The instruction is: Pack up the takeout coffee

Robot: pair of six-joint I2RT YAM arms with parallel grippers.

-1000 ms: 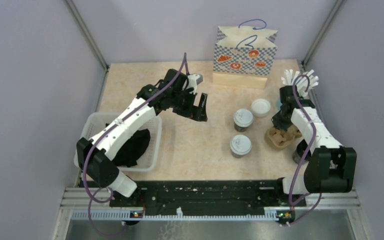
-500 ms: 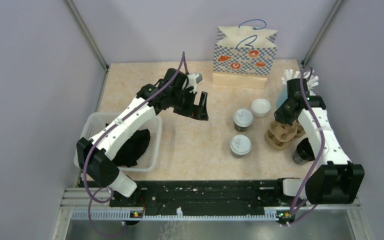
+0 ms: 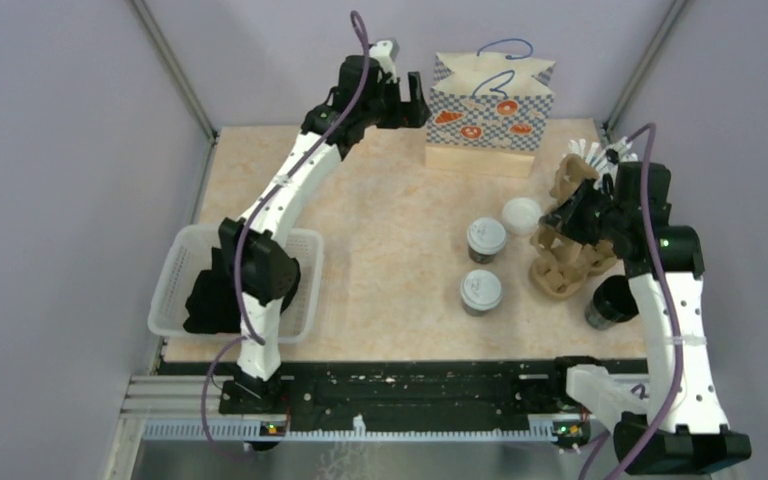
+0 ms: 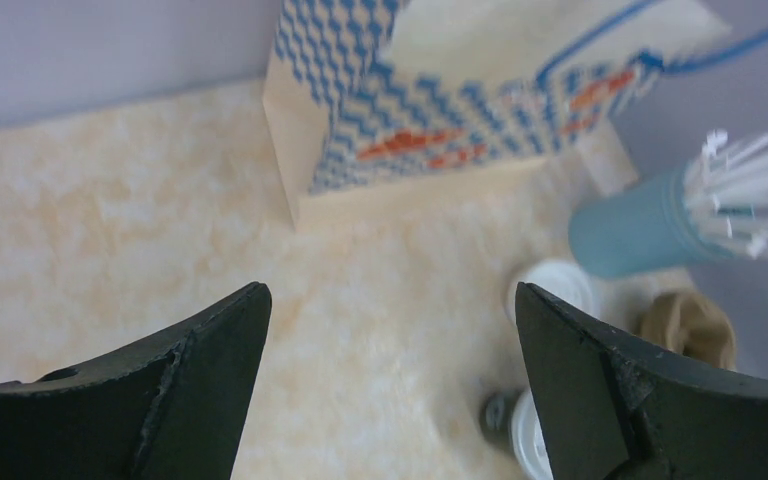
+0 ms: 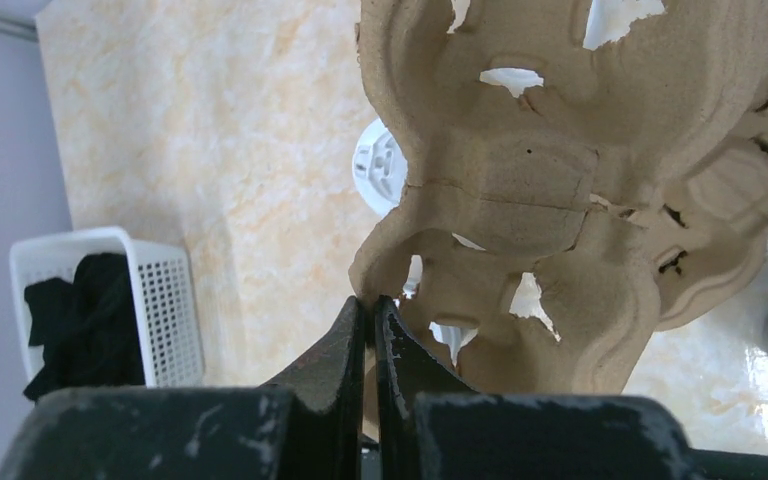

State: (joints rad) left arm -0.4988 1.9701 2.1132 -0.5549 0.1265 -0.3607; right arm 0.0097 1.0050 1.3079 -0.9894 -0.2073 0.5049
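Two takeout coffee cups stand mid-table, one farther back (image 3: 486,237) and one nearer (image 3: 481,290), both with dark sides and pale lids. My right gripper (image 3: 563,222) is shut on the edge of a brown cardboard cup carrier (image 3: 563,262) and holds it tilted on edge, just right of the cups. In the right wrist view the jaws (image 5: 370,305) pinch the carrier's (image 5: 540,180) rim. My left gripper (image 3: 412,98) is open and empty, raised high beside the checked paper bag (image 3: 490,100). In its own view the fingers (image 4: 390,300) frame bare table below the bag (image 4: 430,100).
A loose white lid (image 3: 522,214) lies behind the cups. A black lidless cup (image 3: 610,300) stands at the right. A blue holder of white straws (image 4: 630,225) stands far right. A white basket (image 3: 175,275) with black cloth (image 3: 265,290) sits at the left.
My left arm has swung up and back from mid-table to beside the bag. My right gripper has lifted the carrier off the table and tipped it up on edge.
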